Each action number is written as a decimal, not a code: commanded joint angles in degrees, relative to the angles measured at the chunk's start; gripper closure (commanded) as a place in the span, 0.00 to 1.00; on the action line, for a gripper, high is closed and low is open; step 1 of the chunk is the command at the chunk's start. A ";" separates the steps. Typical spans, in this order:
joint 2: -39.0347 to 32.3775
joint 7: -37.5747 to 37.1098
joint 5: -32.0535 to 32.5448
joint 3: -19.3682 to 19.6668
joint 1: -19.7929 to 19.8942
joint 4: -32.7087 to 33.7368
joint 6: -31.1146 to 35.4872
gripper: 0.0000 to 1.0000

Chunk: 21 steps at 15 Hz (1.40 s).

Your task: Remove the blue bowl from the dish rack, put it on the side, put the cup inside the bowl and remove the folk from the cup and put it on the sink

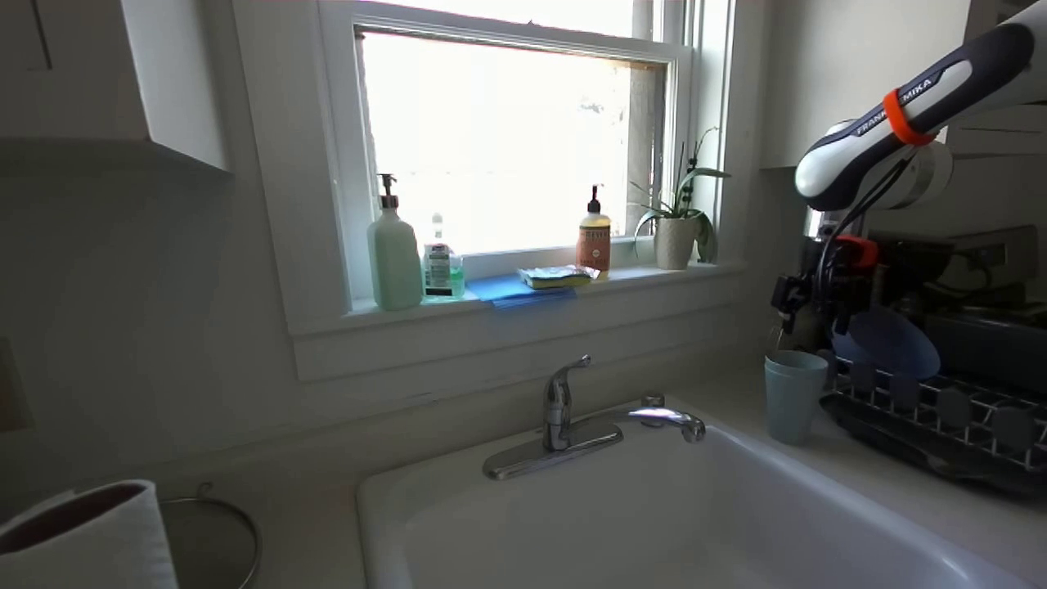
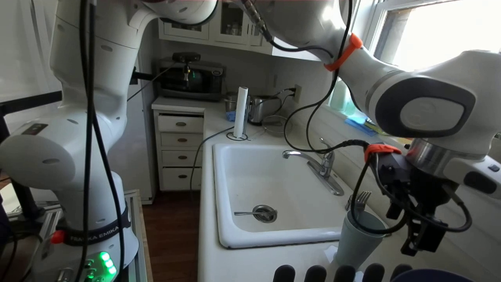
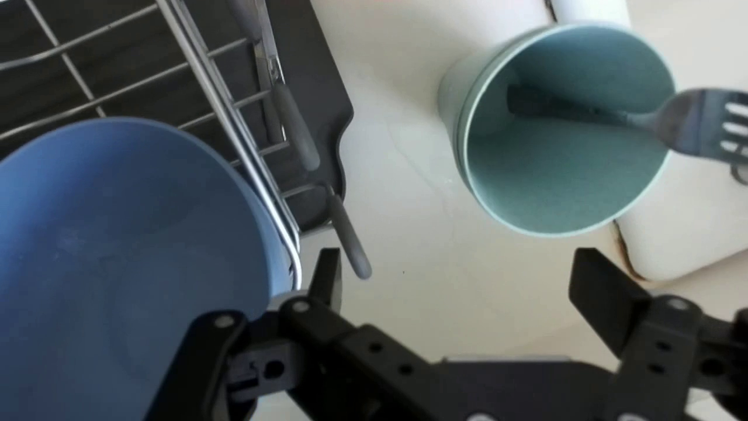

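Note:
The blue bowl [image 3: 128, 245] sits in the dish rack [image 3: 219, 111], tilted in an exterior view [image 1: 896, 343]. The pale cup [image 3: 561, 193] stands upright on the counter between rack and sink, in both exterior views [image 1: 793, 401] [image 2: 358, 243]. The fork [image 3: 692, 123] leans in the cup, tines up past its rim, also in an exterior view [image 2: 362, 199]. My gripper [image 3: 456, 266] [image 2: 401, 233] is open and empty, fingers apart over bare counter between bowl and cup, touching neither. In an exterior view it hangs beside and above the cup. The white sink [image 2: 282, 237] is beside the cup.
A utensil [image 2: 244, 213] lies across the sink drain. The chrome faucet [image 1: 559, 409] stands at the sink's back edge. Grey-tipped rack prongs [image 3: 350, 240] stick out near my left finger. Bottles [image 1: 395, 258] and a potted plant [image 1: 675, 241] stand on the windowsill.

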<state>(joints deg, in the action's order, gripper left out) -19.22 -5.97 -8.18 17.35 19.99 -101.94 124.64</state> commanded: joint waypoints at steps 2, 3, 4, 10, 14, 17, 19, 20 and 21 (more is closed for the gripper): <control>0.06 -13.28 6.80 3.24 -1.99 3.30 3.94 0.00; -0.57 -16.21 9.16 4.18 -2.35 3.95 4.89 0.00; -1.33 -19.02 11.46 5.05 -2.63 4.49 5.71 0.00; -5.10 -25.73 15.17 7.16 -2.18 5.03 3.88 0.19; -6.57 -25.67 13.11 6.84 -1.52 5.65 3.71 0.43; -6.59 -25.11 12.62 6.52 -1.37 6.07 3.75 0.66; -6.48 -24.78 12.63 6.42 -1.35 6.70 3.11 0.78; -6.47 -24.84 12.82 6.47 -1.38 6.88 3.15 0.87; -6.64 -24.69 12.77 6.36 -1.37 7.72 2.59 0.92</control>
<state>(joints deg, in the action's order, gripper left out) -25.06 -30.82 5.58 23.96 18.31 -97.05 129.46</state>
